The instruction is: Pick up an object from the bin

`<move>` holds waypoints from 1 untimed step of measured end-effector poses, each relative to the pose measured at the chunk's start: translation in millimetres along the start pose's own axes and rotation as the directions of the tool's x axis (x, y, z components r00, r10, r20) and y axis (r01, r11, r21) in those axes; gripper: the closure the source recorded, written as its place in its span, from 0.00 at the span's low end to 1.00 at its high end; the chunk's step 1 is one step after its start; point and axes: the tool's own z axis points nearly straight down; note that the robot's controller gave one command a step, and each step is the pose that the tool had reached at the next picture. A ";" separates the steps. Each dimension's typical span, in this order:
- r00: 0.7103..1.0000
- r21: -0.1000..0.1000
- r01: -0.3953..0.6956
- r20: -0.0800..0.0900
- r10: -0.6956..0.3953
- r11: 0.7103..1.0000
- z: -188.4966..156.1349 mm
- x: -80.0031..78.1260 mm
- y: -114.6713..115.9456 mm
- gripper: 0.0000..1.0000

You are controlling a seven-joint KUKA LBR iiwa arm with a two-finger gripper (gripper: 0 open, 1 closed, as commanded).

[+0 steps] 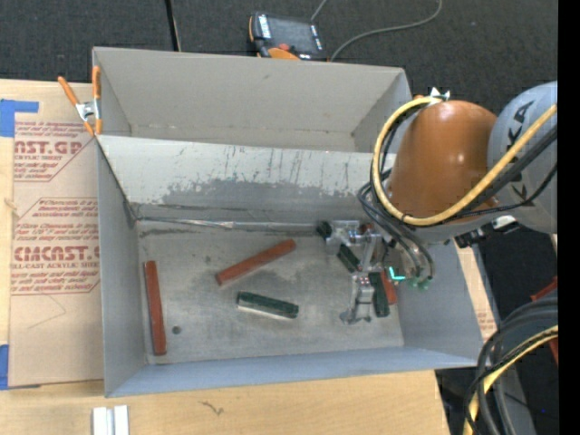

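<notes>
Dark green bar [267,306] lies flat on the floor of the bin [254,370], near and to the left of the tool [359,312], whose state, clenched or released, I cannot tell, so it should probably descend centred across the bar's narrow side.

Robotics lab: cabled arm [544,179], grey metal bin [245,89]

Arm [544,125] cut by right edge; orange cover [444,157] hides bin [254,89] corner.
</notes>
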 end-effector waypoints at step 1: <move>0.985 -0.002 -0.174 0.003 0.174 0.985 134.0 14.9 60.6 0.00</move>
